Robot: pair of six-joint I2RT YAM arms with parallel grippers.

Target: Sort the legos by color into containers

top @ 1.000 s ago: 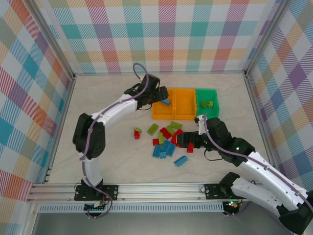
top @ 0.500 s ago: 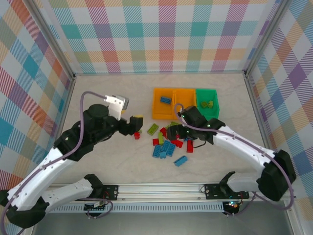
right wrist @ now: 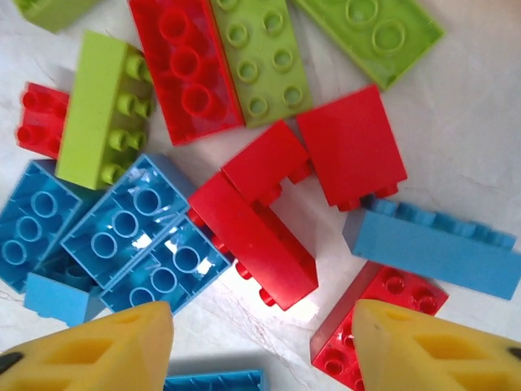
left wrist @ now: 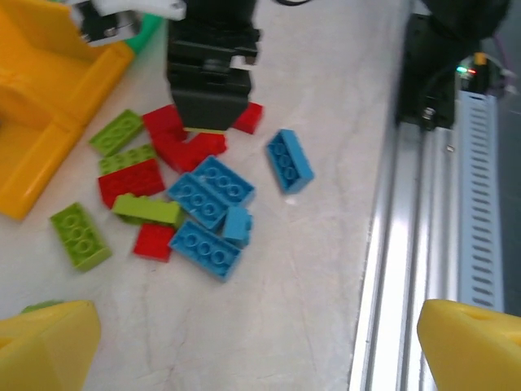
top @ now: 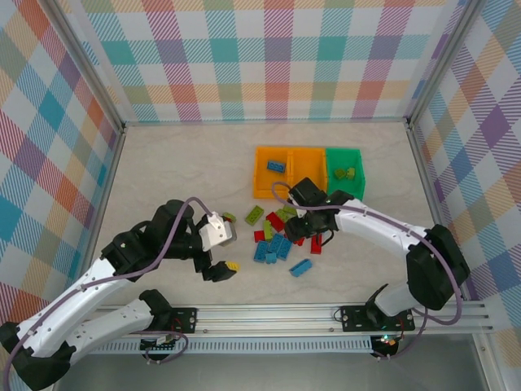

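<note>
Glossy studded bricks point(top: 273, 247) heaped near boxy bins point(top: 277, 194) at far edge; marbled table point(top: 179, 171), plaid walls point(top: 277, 57). Left gripper point(left wrist: 259, 346) spread wide, empty; right gripper point(right wrist: 264, 346) parted, empty.

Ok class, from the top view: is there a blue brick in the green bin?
No, the green bin holds only olive-green bricks.

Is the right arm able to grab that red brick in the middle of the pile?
Probably yes. The right gripper hangs open right above the red brick, and nothing covers it, though blue bricks crowd one side.
</note>
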